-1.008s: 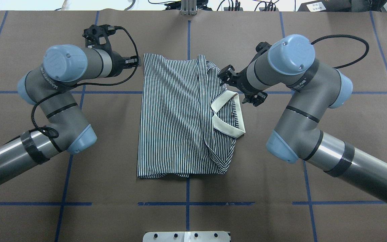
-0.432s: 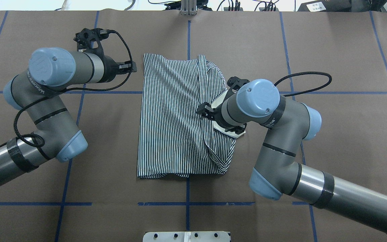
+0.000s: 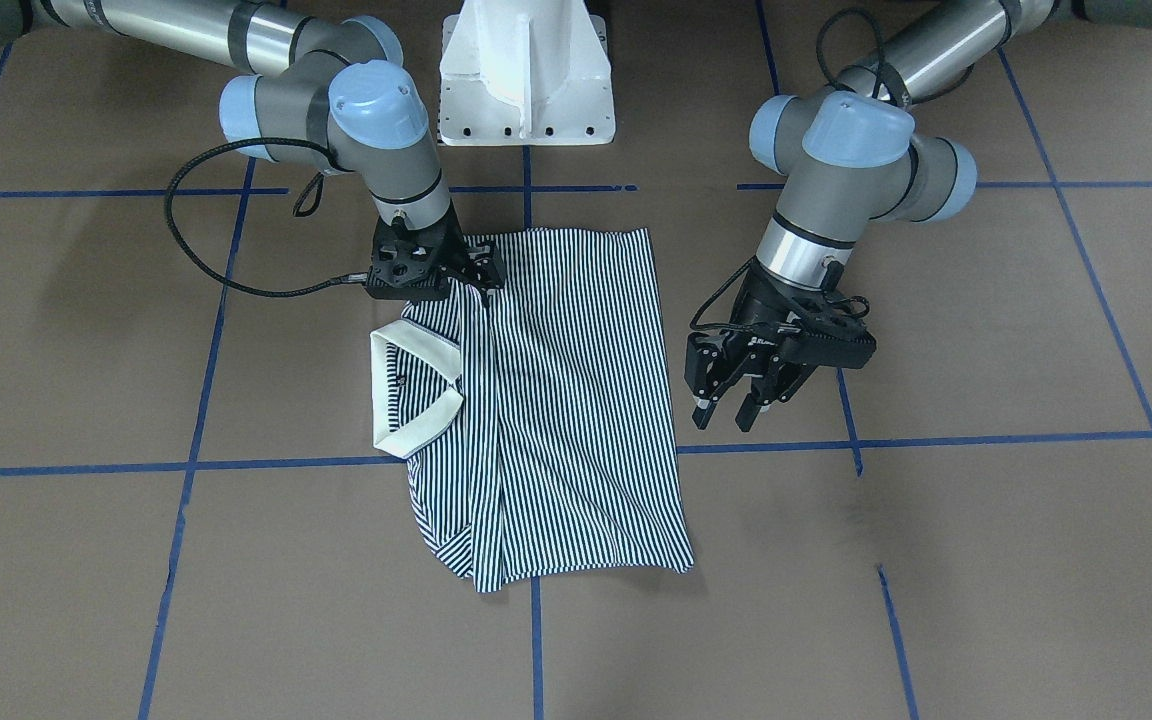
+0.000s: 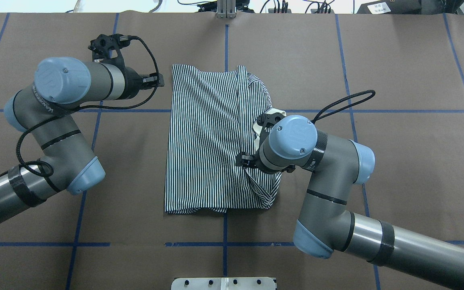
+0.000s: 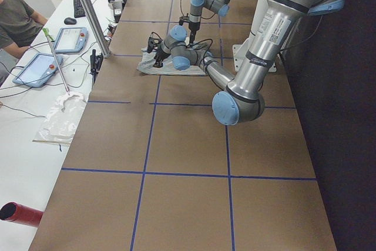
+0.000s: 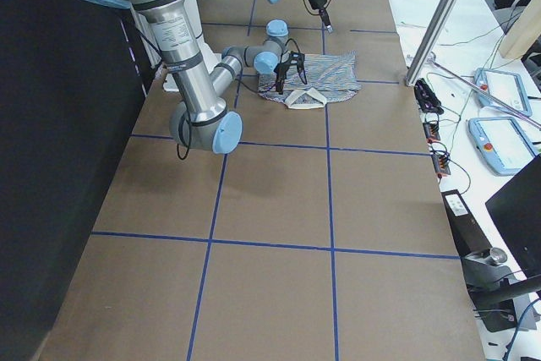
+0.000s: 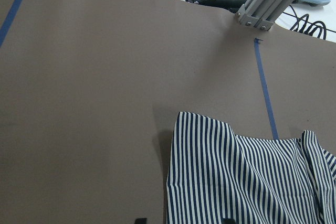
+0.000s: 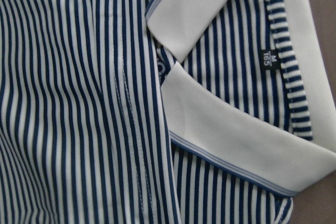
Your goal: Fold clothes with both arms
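While the polo shirt (image 4: 208,141), thin navy-and-white stripes, lies folded into a soft rectangle at the table's (image 4: 377,60) centre, its plain white collar (image 3: 416,400) at 3 o'clock seen overhead, your left gripper (image 3: 726,412) hangs parted and empty at 10 o'clock. You cannot read the right gripper's (image 3: 474,272) spread above the cloth.

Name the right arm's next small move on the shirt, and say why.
Probably lower the right gripper straight down onto the striped polo shirt and pinch cloth: it hangs close over the fabric beside the white collar, while the left gripper hovers open beside the shirt.
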Robot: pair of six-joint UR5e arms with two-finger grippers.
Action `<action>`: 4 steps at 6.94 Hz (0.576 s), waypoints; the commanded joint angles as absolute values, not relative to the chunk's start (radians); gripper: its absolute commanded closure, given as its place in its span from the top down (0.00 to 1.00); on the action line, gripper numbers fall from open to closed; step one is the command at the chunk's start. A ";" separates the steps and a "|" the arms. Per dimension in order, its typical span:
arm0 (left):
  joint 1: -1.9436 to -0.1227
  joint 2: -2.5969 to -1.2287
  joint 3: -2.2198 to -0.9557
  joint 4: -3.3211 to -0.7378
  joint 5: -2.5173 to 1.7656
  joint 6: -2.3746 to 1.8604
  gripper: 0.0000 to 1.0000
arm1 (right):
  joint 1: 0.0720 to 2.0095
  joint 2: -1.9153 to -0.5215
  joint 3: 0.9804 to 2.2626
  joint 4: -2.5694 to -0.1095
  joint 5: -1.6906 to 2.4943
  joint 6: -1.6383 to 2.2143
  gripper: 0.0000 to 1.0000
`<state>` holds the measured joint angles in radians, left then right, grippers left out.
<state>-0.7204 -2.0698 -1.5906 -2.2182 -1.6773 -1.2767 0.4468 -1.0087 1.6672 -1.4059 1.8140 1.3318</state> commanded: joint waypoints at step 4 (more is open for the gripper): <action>-0.715 -2.069 -1.595 -2.218 -1.678 -1.325 0.57 | 0.385 -1.003 1.741 -1.572 1.770 1.111 0.40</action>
